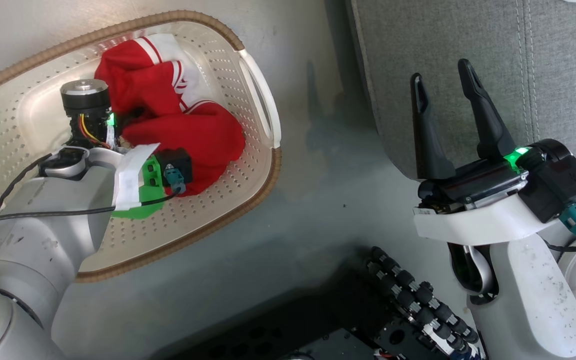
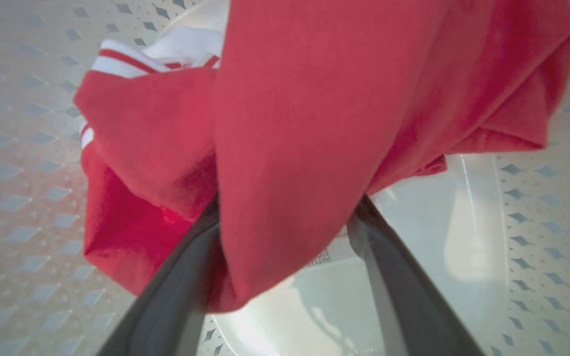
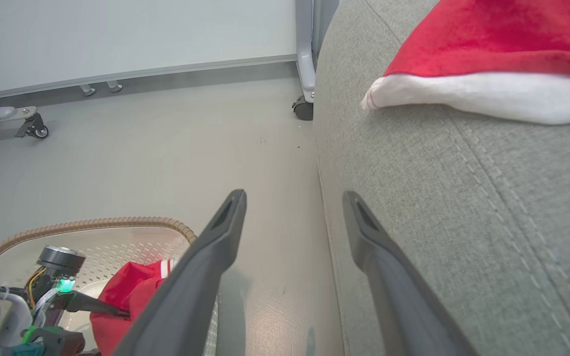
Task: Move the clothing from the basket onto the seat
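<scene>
Fingers (image 1: 488,120) of the right gripper (image 1: 441,74) are standing wide apart at 3 o'clock in the head view, holding nothing and pointing along the edge of the grey seat (image 1: 543,75). At 9 o'clock the left arm (image 1: 43,210) is reaching down into the basket (image 1: 18,115), which is sitting on the floor (image 1: 318,200) beside the seat. In the left wrist view the left gripper (image 2: 287,207) is spread open, with a fold of the red clothing (image 2: 290,123) draping between its 2 fingers. The clothing is lying bunched inside the basket, toward its 2 o'clock end. Farther off, in the right wrist view, 1 red garment (image 3: 488,44) with white trim is lying on the seat at 1 o'clock.
</scene>
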{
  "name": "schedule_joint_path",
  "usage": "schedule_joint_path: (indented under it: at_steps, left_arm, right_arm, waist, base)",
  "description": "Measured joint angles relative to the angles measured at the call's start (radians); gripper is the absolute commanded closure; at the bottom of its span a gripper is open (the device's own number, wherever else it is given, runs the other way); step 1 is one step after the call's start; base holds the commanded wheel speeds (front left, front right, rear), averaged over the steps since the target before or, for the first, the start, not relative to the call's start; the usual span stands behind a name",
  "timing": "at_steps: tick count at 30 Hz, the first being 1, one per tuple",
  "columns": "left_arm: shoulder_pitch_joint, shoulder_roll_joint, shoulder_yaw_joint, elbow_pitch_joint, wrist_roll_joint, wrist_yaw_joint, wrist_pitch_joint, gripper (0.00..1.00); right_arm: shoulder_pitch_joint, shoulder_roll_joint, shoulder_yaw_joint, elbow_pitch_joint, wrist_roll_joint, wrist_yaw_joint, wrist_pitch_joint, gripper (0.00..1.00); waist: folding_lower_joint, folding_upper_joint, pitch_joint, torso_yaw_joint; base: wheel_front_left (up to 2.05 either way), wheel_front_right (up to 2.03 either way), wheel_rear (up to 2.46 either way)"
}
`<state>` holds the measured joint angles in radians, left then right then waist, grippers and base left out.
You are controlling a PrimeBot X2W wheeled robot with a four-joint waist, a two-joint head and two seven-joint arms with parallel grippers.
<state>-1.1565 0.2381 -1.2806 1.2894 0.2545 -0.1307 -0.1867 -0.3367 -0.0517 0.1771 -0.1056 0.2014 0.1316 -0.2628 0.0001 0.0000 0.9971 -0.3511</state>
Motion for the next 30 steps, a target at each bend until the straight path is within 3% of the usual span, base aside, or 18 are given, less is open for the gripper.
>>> schedule_joint_path:
  at_steps: [11, 17, 25, 29, 30]
  left_arm:
    - [0.008, -0.060, 0.000, 0.000, -0.198, 0.000, 0.097, 0.00]
    - [0.007, -0.064, 0.000, 0.000, -0.244, 0.000, 0.146, 0.00]
    - [0.022, -0.065, 0.000, -0.027, -0.439, 0.000, 0.248, 0.00]
    - [0.022, -0.042, 0.000, -0.086, -0.477, 0.000, 0.302, 0.00]
    - [0.023, -0.036, 0.000, -0.099, -0.494, 0.000, 0.316, 0.20]
  right_arm:
    - [0.000, 0.000, 0.017, -0.014, 0.007, 0.000, 0.000, 0.00]
    - [0.008, 0.000, 0.022, -0.020, 0.008, 0.000, 0.000, 0.00]
    - [0.023, 0.000, 0.026, -0.025, -0.002, 0.000, 0.000, 0.00]
    - [0.022, 0.000, 0.028, -0.028, 0.000, 0.000, 0.000, 0.00]
    - [0.023, 0.000, 0.030, -0.026, -0.002, 0.000, 0.000, 0.00]
  waist:
    - [-0.0001, 0.0000, 0.029, -0.016]
    - [-0.0001, 0.0000, 0.035, -0.015]
    - [-0.0001, 0.0000, 0.036, -0.013]
    - [-0.0001, 0.0000, 0.036, -0.014]
    - [-0.0001, 0.0000, 0.035, -0.014]
  base:
    - [0.00, 0.00, 0.00]
    - [0.00, 0.00, 0.00]
    - [0.00, 0.00, 0.00]
    - [0.00, 0.00, 0.00]
    - [0.00, 0.00, 0.00]
